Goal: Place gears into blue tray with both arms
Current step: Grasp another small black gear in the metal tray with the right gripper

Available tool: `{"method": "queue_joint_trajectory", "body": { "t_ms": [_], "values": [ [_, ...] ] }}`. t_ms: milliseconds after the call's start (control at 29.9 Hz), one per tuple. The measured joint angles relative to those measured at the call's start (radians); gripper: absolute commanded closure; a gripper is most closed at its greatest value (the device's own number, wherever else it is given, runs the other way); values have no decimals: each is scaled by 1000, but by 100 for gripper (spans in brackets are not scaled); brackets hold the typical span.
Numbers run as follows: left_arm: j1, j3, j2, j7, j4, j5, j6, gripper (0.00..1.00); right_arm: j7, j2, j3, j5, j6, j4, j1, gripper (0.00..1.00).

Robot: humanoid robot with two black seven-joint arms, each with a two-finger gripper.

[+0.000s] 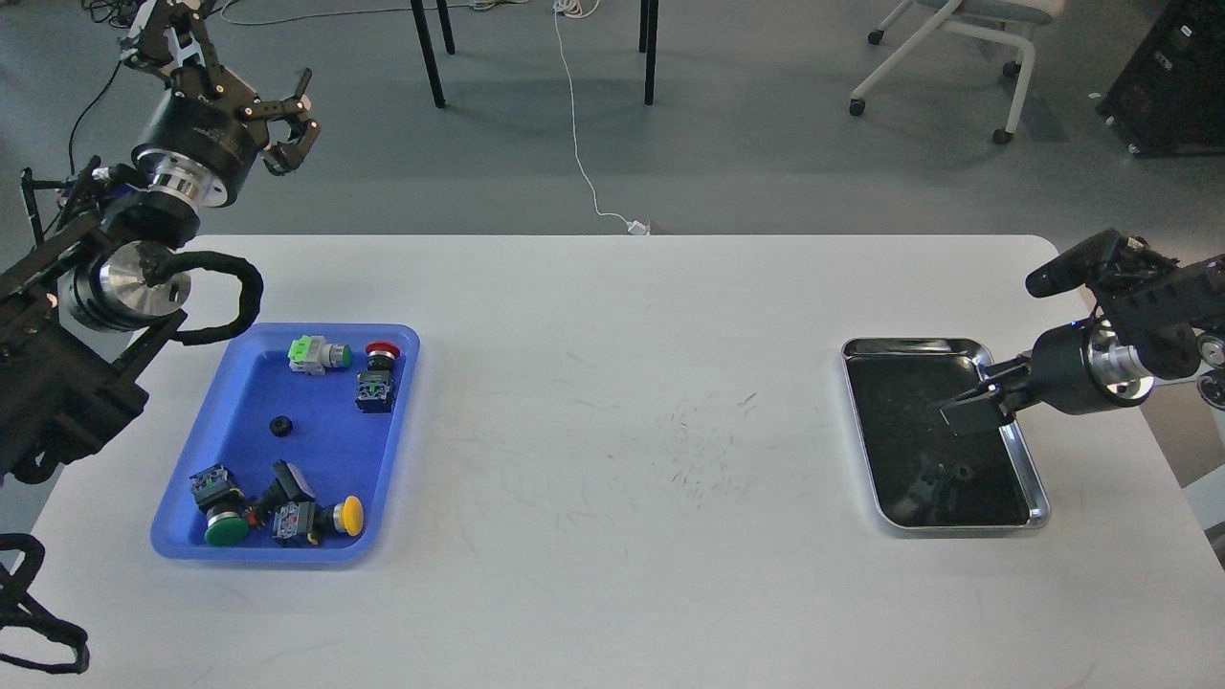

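**One gear in the blue tray, another waiting in the steel tray**

The blue tray [191, 469] sits at the lower left of the frame on the white bench [612, 402]. One gear [280, 427] lies flat on its floor near the middle, apart from the push-button switches [278, 512] clustered along the tray's lower and upper ends. At the right of the frame, the steel tray [1038, 498] holds a second gear [958, 472], hard to make out against the dark, reflective inside; it lies toward the lower part of that tray.

The right gripper [971, 407] hangs over the upper-middle of the steel tray, pointing left, above the gear in the picture and not touching it. Its jaws look slightly apart with nothing between them. The left gripper [292, 129] is raised at the upper left, well clear of the blue tray, its jaws spread and empty.

The gear is likely light, rigid and thin, so it should lift easily but offers little height to pinch. Lying flat on smooth steel, it may skid or tip if one finger meets it first. The best hold is probably across the toothed rim, fingers coming straight down on opposite sides, where the teeth give some bite. The dark tray makes judging its edge harder.
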Motion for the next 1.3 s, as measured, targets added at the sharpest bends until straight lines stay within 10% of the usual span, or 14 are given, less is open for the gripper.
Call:
{"method": "queue_joint_trajectory", "body": {
  "t_ms": [970, 1304],
  "values": [
    [5, 0, 19, 0, 0, 2, -3, 2, -2, 100, -23, -28, -9, -74, -95, 47],
    [13, 0, 39, 0, 0, 4, -5, 2, -2, 110, -24, -28, -9, -85, -108, 70]
  ]
}}
